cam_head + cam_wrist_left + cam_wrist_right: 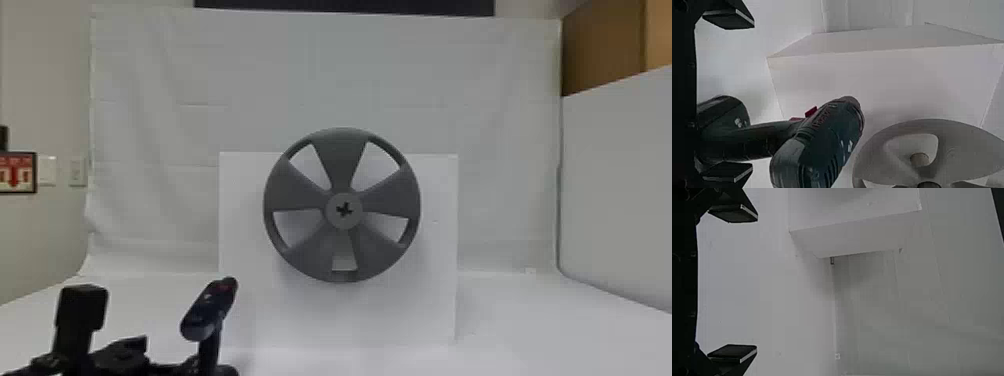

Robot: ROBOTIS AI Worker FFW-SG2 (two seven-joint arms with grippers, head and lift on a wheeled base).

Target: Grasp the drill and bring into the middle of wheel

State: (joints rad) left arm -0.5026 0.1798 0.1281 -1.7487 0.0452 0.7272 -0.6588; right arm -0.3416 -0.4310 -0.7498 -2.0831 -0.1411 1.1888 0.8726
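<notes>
In the head view, the left gripper (120,352) is at the lower left, and the drill (209,310) stands at its right side with the tip facing away from the robot. From the left wrist, this gripper (751,95) is open, its fingers far apart; the handle of the drill (819,145) lies between them, nearer one finger. The dark grey wheel (344,220) faces the robot, a dark cross-shaped hole at its hub; the wheel (961,141) is also in the left wrist view, beyond the drill. The right gripper (752,282) is open with nothing between its fingers.
Behind the wheel stands a white box (425,300) on the white table (540,330). White sheeting (320,75) hangs at the back, and a pale panel (615,190) rises at the right. A corner of the box (860,235) is in the right wrist view.
</notes>
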